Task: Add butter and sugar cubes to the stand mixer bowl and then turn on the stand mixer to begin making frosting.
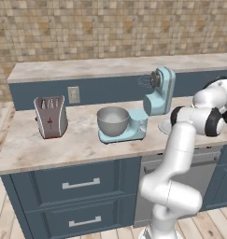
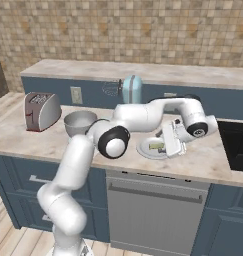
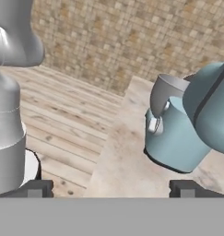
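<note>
I get flat, even light across all three feeds, bright with no visible lamp. Shadows are soft and faint: a dim patch under the mixer [image 1: 133, 123] on the counter [image 1: 63, 144], and a dark rim below its base in the hand view. The bowl [image 1: 113, 120] shows a mild sheen, no hard glare. Textures look low-resolution; the wall tiles [image 2: 118, 30] are slightly blurred, more so in the hand view. I see no bending at the edges.
</note>
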You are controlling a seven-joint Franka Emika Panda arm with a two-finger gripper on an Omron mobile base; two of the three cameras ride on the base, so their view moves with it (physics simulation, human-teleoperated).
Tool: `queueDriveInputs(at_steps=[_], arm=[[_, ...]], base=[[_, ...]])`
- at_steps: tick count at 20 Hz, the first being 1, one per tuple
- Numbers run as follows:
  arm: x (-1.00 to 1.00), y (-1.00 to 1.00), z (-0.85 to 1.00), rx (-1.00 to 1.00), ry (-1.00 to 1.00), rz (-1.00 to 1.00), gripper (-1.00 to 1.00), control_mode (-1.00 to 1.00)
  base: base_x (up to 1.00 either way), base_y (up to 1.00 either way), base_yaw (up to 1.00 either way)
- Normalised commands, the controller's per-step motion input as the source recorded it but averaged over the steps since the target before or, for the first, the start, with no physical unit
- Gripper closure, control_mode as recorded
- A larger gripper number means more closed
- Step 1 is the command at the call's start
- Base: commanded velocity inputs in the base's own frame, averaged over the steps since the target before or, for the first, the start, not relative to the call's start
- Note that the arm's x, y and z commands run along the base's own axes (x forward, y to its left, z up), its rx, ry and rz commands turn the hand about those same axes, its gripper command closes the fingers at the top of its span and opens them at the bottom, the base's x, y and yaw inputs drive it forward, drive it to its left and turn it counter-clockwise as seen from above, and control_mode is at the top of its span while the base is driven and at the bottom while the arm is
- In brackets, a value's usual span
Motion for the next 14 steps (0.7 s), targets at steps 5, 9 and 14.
queueDriveInputs(at_steps=[5,9,14], arm=[[0.10,0.07,-0.06,0.06,-0.04,0.00,-1.00,-1.00],[0.08,0.33,-0.11,0.01,0.00,-0.01,-1.00,-1.00],[0.06,0.56,-0.14,0.00,0.00,-0.04,-1.00,-1.00]], base=[[0.00,0.00,0.00],[0.00,0.00,0.00],[0.00,0.00,0.00]])
